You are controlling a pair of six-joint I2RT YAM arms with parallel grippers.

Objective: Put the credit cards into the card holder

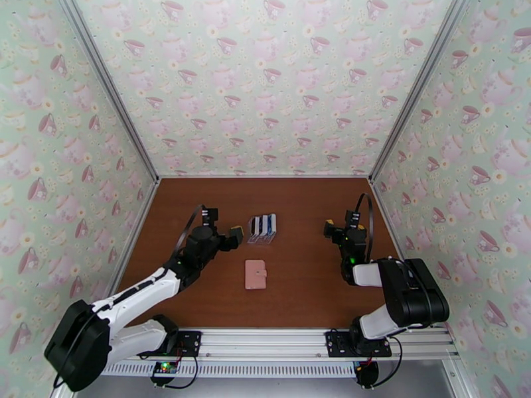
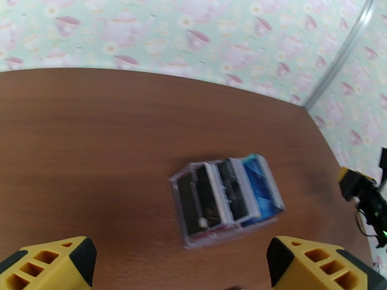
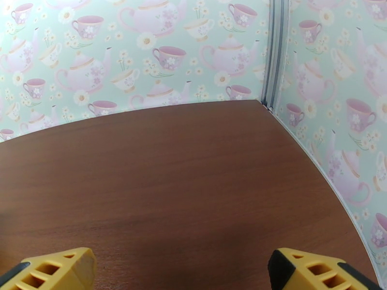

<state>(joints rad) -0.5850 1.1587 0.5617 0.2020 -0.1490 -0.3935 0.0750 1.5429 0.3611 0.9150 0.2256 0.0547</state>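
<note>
Left jaws, spread, frame credit cards [image 2: 227,199]; overhead adds pink card holder [image 1: 255,274].

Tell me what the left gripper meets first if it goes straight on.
Probably the clear rack holding the cards, dead ahead of the open left gripper; depth is hard to judge.

I can read no words, numbers or logos anywhere. The credit cards [image 2: 213,199] standing in the clear rack [image 2: 208,239] under my left wrist camera are too blurred to show any print.
</note>
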